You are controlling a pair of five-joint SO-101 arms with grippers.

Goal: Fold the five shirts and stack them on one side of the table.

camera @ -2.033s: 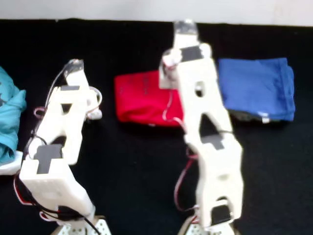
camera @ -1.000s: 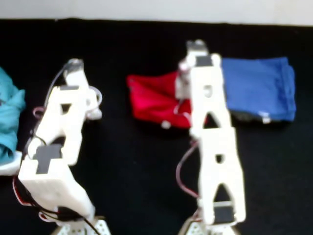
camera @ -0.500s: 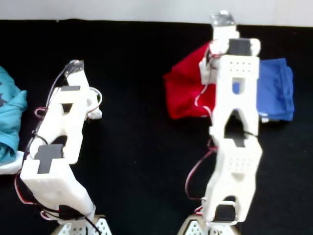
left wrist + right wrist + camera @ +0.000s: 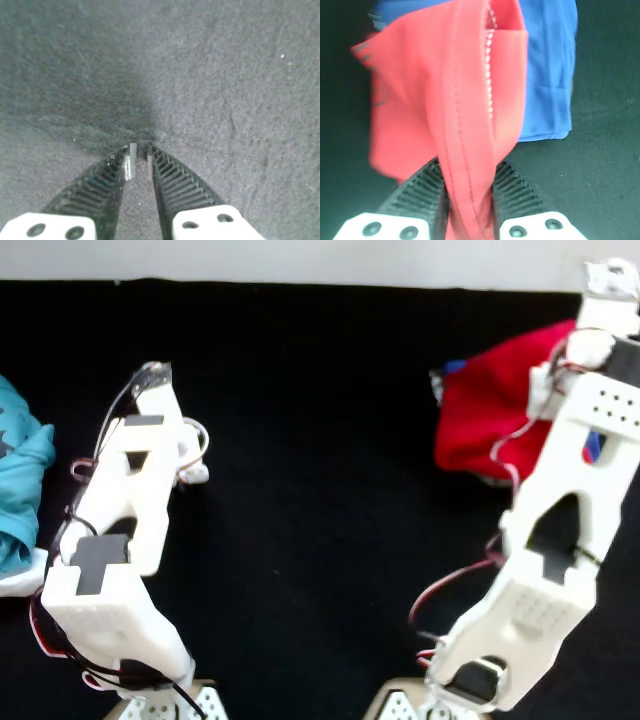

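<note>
— What have I got on screen, biggest first?

— Black bench [image 4: 300, 490], then my two arms. The right arm [image 4: 560, 540] stretches to the far right side and the left arm [image 4: 115, 510] stands mid-left.

— Shirts?

— The red shirt [image 4: 445, 100] hangs over the blue shirt [image 4: 547, 65] at the far right. The teal shirt [image 4: 20, 480] lies at the left edge.

— Jaws?

— My right jaws are clamped on a fold of the red shirt. My left jaws are pinched nearly together, empty, tips down at the bench.

probable obstacle: red shirt [image 4: 488, 422], far right
</note>
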